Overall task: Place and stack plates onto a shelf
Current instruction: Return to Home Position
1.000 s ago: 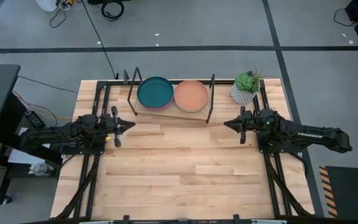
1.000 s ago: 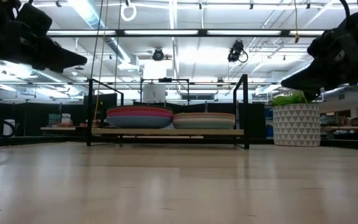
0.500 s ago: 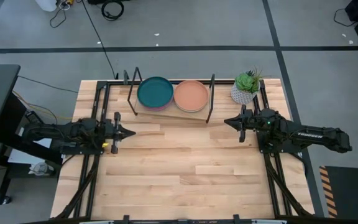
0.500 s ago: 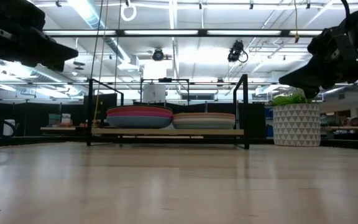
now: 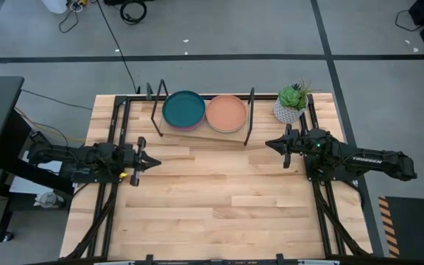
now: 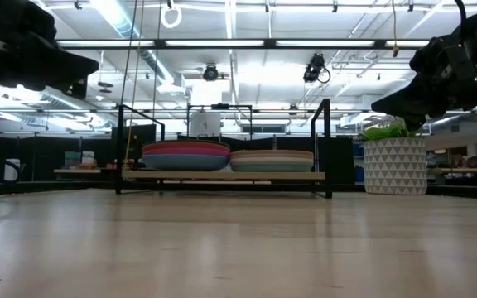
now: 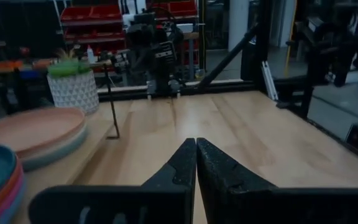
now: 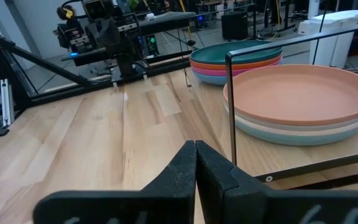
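The plates point(image 5: 183, 109) sit in two stacks on the shelf point(image 5: 191, 133) at the far edge of the table point(image 5: 219, 199) — set back from and between the left tool point(image 5: 155, 160) and right tool point(image 5: 269, 145), both pinched shut on nothing, the right slightly nearer

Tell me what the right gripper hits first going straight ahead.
Likely the left gripper, facing it across bare tabletop. The right gripper aims close beside the shelf's front rod, though, so a graze is possible.

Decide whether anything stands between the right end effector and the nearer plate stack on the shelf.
Yes: a thin black upright rod of the shelf stands between the shut right end effector and the salmon-topped stack.
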